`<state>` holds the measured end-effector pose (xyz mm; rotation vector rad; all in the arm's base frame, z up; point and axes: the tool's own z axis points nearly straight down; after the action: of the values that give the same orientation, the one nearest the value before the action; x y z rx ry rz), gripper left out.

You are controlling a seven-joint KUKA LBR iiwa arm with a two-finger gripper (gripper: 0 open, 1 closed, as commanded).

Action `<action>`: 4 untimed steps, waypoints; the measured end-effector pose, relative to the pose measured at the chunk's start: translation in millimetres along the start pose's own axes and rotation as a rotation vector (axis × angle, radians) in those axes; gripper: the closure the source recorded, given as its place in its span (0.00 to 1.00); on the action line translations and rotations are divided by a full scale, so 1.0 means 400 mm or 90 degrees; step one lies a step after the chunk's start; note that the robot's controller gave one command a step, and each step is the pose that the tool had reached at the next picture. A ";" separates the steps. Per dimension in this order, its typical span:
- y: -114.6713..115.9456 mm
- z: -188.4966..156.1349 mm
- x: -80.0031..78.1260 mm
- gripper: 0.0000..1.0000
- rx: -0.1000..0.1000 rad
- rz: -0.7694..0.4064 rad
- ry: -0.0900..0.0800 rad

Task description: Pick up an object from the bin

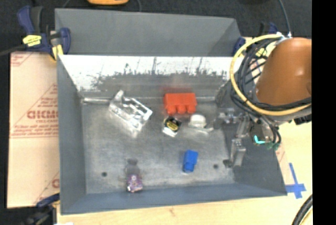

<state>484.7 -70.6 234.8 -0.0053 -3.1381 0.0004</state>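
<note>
Grey bare floor of the bin (72, 140) lies under the gripper (235, 154), which hangs low in the right-hand part, close to the right wall. Its dark metal parts blend with the shaded wall behind them, so it cannot be told whether the pincer is open or closed, nor whether anything is in it.

Near it is a small blue piece (190, 161), lying to its left on the floor toward the front and apart from the gripper. Its exact shape is hard to make out; it looks like a short, blocky lump. Up and to the left of the gripper sits a whitish rounded thing (198, 121), partly see-through, with edges that fade into the floor. Just beside that is a small black-and-yellow item (171, 125) too small to identify. Behind these two, near the back wall, stands an orange-red block (180, 103) with a lobed front edge. Farther left lies a clear plastic piece (129, 112), tilted, its outline shown mostly by glints. At the front left, well apart from the rest, is a tiny purple object (134, 182) whose kind cannot be told.

Above the gripper, the arm's orange cover (286, 71) and a loop of cables (242, 82) overhang the bin's right rear corner and hide it; the cover is cut off at the right.
</note>
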 end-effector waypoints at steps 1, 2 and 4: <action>0.123 0.295 -0.033 0.00 -0.001 -0.096 0.000; 0.068 0.413 -0.033 0.00 0.000 -0.293 -0.002; -0.019 0.094 -0.089 1.00 0.004 -0.287 -0.010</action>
<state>520.3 -78.2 197.2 0.6986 -3.0752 0.0088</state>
